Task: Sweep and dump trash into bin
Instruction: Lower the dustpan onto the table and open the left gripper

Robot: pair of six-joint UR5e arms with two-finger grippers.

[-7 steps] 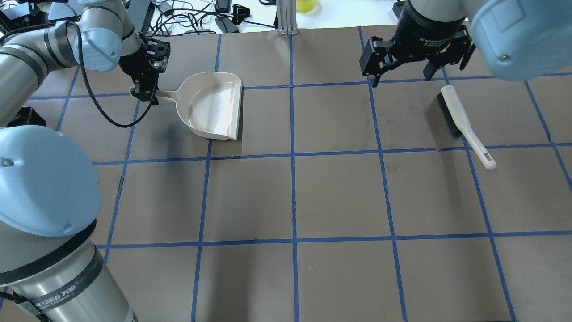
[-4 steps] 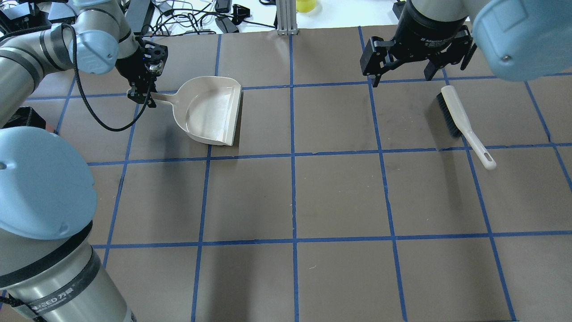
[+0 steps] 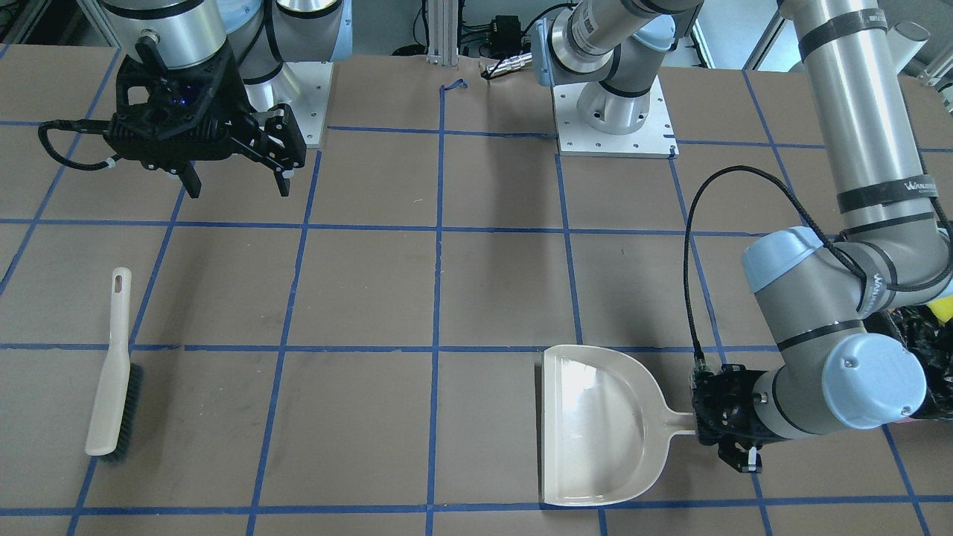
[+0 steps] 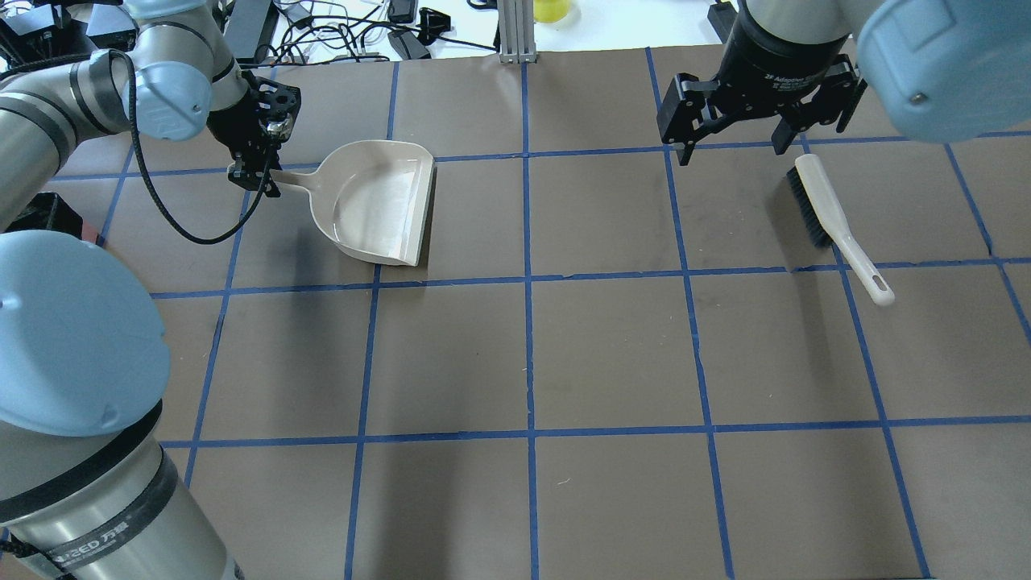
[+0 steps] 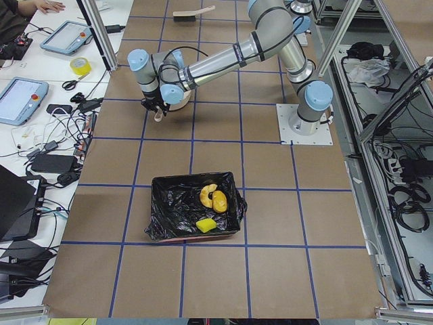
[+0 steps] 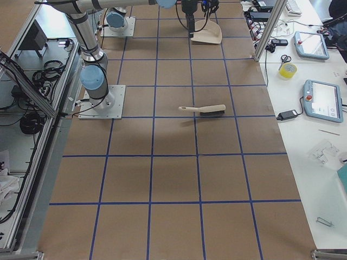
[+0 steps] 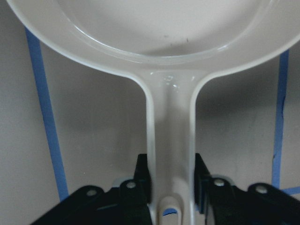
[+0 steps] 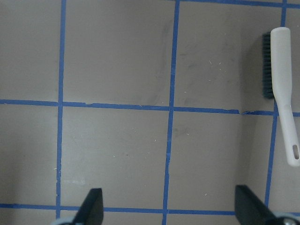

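My left end effector (image 7: pixel 171 183) is clamped on the handle of the one beige dustpan (image 4: pixel 378 205), its pan bare, near the table's far edge on my left. I judge the step is setting it down, so I should level it onto the table (image 4: pixel 612 354), part my fingers only once it rests, then lift straight up off the handle. My right end effector (image 4: pixel 734 149) hangs spread wide and empty near the single brush (image 4: pixel 830 213) by the far right corner, and at the table's left end the one bin (image 5: pixel 169 206) holds the trash, three pieces: one yellow sponge wedge (image 5: pixel 206 225), one amber lump (image 5: pixel 220 200), one cream crescent (image 5: pixel 208 194).
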